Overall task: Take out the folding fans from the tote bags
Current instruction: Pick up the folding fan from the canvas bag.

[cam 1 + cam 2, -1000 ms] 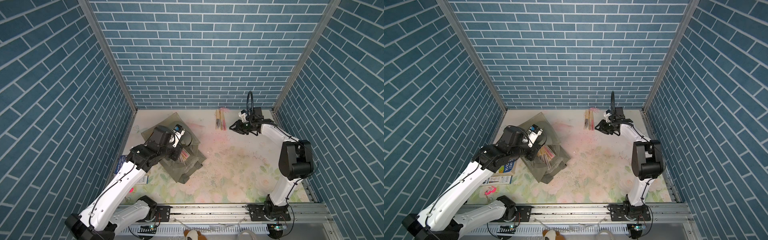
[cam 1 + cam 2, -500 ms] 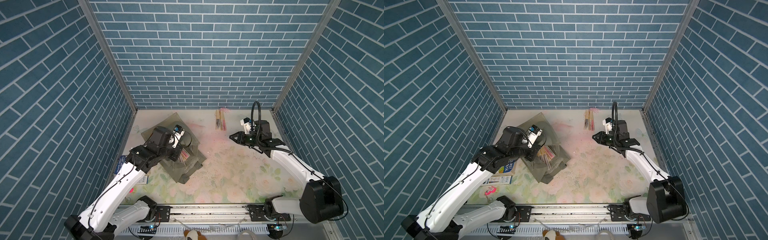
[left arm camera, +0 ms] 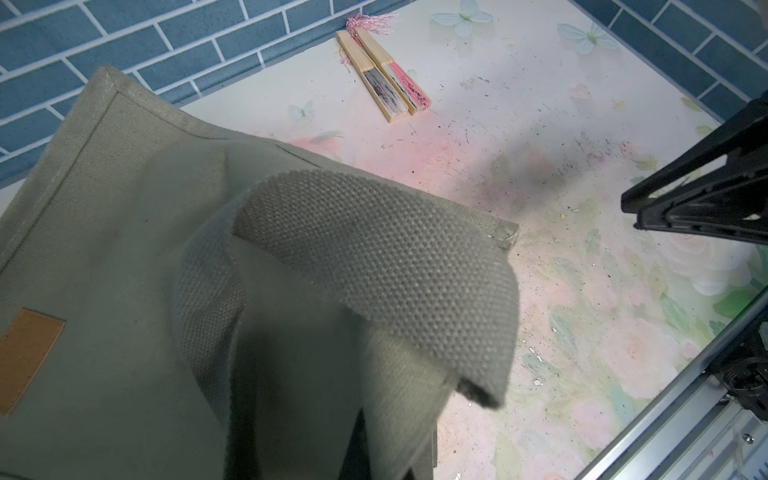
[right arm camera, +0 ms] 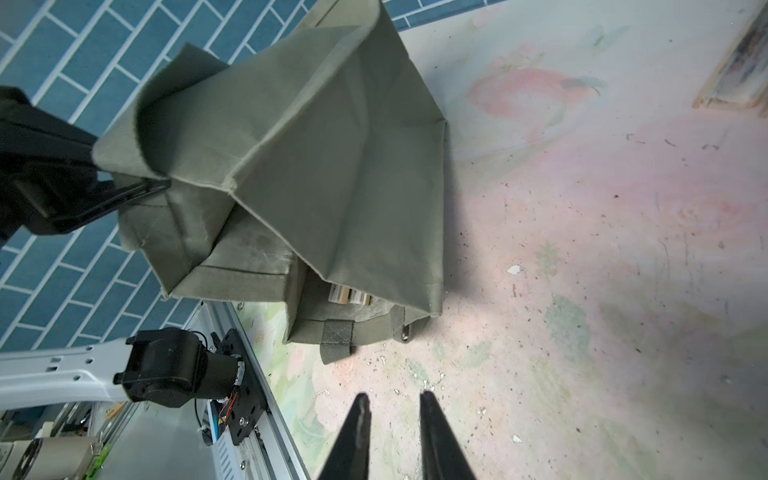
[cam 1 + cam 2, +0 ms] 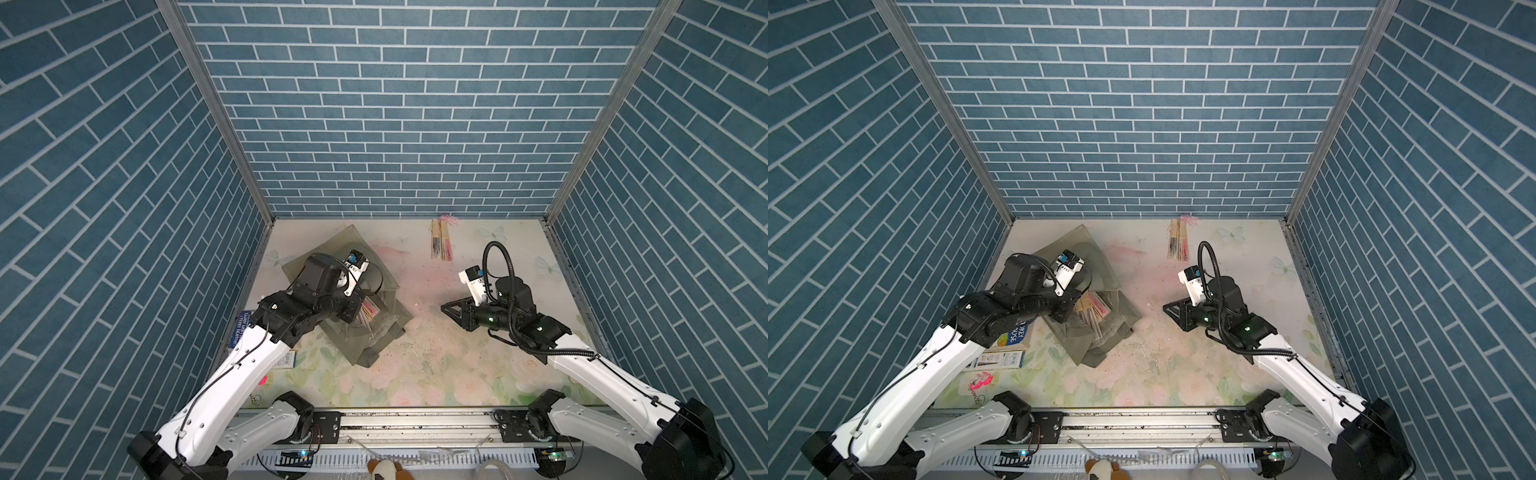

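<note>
Your left gripper (image 4: 158,185) is clamped on the upper rim of the soft grey-green fabric tote bag (image 4: 332,145), lifting it so the mouth gapes toward your right gripper (image 4: 392,399). That one hangs well above the floral tabletop (image 5: 415,374) with its jaws narrowly parted and nothing between them. The next slim bamboo-stick folding fans (image 5: 1092,309) sit inside the tote, just behind the lower lip. In the right wrist view only their pale stick ends (image 4: 349,296) show in the gap. From that, their long axis appears to run from the mouth back into the bag, ends facing you. Hold the left lift steady, since the gap looks shallow and a sagging flap would cover the ends. Bring the right gripper in low and level, and probably spread its jaws a little. Close across one fan's thin width near its exposed end, then draw straight out along its length so it does not snag the strap. Two closed fans already out (image 5: 440,245) lie side by side near the back wall, pink tassels toward the bricks.
</note>
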Tool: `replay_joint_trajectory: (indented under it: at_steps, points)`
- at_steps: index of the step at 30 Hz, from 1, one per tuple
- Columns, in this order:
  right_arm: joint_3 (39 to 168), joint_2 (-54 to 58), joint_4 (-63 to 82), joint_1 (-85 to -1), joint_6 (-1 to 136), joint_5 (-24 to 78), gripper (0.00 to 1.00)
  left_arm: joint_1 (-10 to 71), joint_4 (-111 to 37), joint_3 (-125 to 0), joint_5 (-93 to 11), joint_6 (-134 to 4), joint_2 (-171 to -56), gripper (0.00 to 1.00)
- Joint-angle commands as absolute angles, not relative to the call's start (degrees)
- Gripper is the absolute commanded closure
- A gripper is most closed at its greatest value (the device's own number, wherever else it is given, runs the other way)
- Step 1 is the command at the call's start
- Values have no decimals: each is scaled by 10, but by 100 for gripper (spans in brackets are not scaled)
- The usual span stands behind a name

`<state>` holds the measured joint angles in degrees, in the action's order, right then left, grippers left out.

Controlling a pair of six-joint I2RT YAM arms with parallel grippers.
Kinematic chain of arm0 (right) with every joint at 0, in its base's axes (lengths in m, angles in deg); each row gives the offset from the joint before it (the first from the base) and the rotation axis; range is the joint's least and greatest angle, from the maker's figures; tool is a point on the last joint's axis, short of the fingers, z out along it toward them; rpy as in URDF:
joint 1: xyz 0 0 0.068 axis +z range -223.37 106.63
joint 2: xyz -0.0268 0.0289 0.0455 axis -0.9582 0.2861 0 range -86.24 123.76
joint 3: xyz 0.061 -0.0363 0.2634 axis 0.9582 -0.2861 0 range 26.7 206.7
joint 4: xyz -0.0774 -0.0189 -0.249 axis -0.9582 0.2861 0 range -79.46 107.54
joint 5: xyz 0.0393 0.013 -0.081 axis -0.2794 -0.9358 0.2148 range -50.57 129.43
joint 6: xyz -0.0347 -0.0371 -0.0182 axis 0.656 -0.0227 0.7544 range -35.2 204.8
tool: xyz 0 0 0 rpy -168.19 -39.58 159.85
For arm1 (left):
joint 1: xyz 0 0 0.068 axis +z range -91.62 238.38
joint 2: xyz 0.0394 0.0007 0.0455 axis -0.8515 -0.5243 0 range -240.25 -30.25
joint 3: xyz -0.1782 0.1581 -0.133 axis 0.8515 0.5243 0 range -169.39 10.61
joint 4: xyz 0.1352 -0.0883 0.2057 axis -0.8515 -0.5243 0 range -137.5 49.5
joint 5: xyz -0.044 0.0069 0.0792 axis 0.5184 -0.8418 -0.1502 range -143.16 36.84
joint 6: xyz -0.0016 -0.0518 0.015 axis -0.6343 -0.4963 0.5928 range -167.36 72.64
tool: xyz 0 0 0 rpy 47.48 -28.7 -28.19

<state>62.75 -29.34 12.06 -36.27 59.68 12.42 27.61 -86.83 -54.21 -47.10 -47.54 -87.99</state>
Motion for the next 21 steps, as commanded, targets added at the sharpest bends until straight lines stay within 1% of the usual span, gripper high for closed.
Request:
replay_joint_trajectory:
  at_steps: [1, 7, 14, 17, 21]
  points:
    - [602, -298, 66, -329, 655, 139, 77, 279, -857, -533, -481, -471, -872, 100]
    - [597, -262, 34, -251, 732, 173, 79, 279, -857, -534, -480, -472, -872, 100]
    - [595, -192, -9, -148, 865, 238, 79, 278, -856, -534, -475, -472, -873, 100]
    - [577, -175, -68, -115, 916, 246, 79, 279, -856, -535, -474, -472, -875, 100]
    - [561, -148, -145, -91, 934, 253, 79, 278, -857, -535, -473, -472, -874, 100]
